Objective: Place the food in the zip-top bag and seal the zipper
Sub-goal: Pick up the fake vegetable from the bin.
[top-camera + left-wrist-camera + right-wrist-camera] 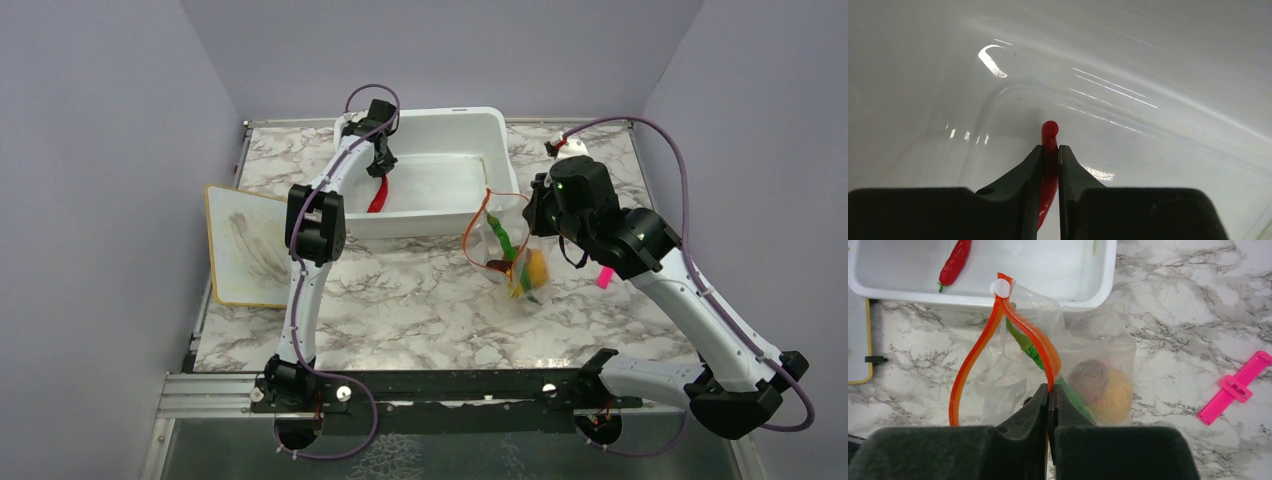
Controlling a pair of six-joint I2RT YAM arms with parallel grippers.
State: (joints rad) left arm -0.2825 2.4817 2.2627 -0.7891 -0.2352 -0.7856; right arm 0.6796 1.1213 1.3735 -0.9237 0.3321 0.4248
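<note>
My left gripper (381, 165) is inside the white tub (470, 122), shut on the red chili (1049, 134) (378, 196), which lies on the tub's floor. My right gripper (1049, 394) is shut on the orange-red zipper (1028, 337) of the clear zip-top bag (1098, 347) and holds its mouth open just right of the tub's front right corner. The bag (515, 262) holds the long green pod (1024, 345), a brown ball (1089, 380), an orange fruit (1115, 392) and yellow food (537, 268). The chili also shows in the right wrist view (955, 262).
A whiteboard with a yellow rim (248, 248) lies at the table's left edge. A pink clip (1234, 388) lies on the marble right of the bag. A small white and red object (566, 146) at the back right is part of my right arm.
</note>
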